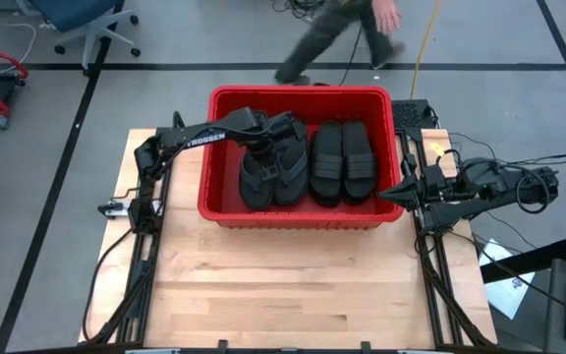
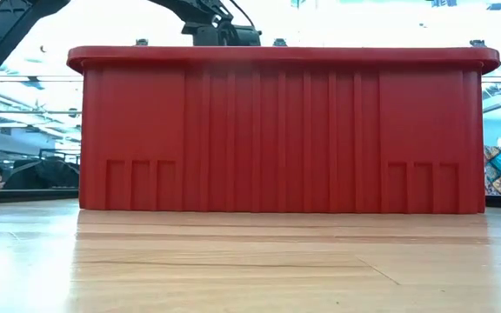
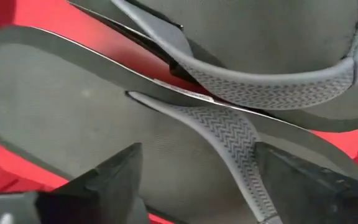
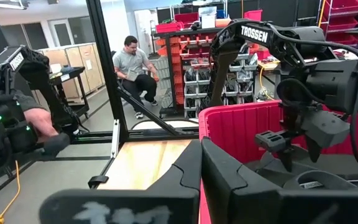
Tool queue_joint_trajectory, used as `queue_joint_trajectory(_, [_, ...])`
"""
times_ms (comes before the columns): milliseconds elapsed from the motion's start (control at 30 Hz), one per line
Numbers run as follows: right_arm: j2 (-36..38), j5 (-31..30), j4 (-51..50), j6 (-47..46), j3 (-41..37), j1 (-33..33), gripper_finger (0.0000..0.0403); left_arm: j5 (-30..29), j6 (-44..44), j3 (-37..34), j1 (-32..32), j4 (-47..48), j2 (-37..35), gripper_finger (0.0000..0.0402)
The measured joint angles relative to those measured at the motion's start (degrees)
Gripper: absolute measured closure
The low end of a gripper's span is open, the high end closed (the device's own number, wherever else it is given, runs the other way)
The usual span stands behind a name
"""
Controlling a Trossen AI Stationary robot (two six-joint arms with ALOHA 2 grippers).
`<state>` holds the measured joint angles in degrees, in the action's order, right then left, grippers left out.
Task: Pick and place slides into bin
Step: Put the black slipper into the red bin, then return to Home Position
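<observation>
The left gripper (image 1: 275, 138) reaches over the bin (image 1: 226, 98) from the table's left side and hangs inside it, above the left pair of slides. Its wrist view shows both fingers (image 3: 114, 177) spread wide apart with nothing between them, just over two grey thong slides (image 3: 73, 118) that lie overlapping on the red floor, one patterned strap directly between the fingers. Seen from above, the red bin stands at the far middle of the wooden table (image 1: 293, 285) and holds four slides abreast: the thong pair (image 1: 271, 177) on the left under the gripper, and a pair of black strap slides (image 1: 343, 162) on the right, lying flat side by side. In the low view the bin's ribbed wall (image 2: 281, 130) fills the picture and the left arm shows above its rim. The right gripper (image 1: 389, 195) waits at the bin's right edge, outside it, fingers pressed together and empty. A person (image 4: 132, 65) sits in the room beyond the table.
</observation>
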<state>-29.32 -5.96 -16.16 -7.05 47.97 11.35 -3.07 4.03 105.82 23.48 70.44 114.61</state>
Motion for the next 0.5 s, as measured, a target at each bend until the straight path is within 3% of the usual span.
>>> queue_joint_trajectory(267, [0.0,0.0,0.0,0.2,0.0,0.0,0.0403,-2.0,2.4,0.2,-0.2,-0.2,-2.0,0.0045])
queue_joint_trajectory(500, [0.0,0.0,0.0,0.0,0.0,0.0,0.0403,1.6,2.7,0.3,-0.5,0.6,-7.5,0.0053])
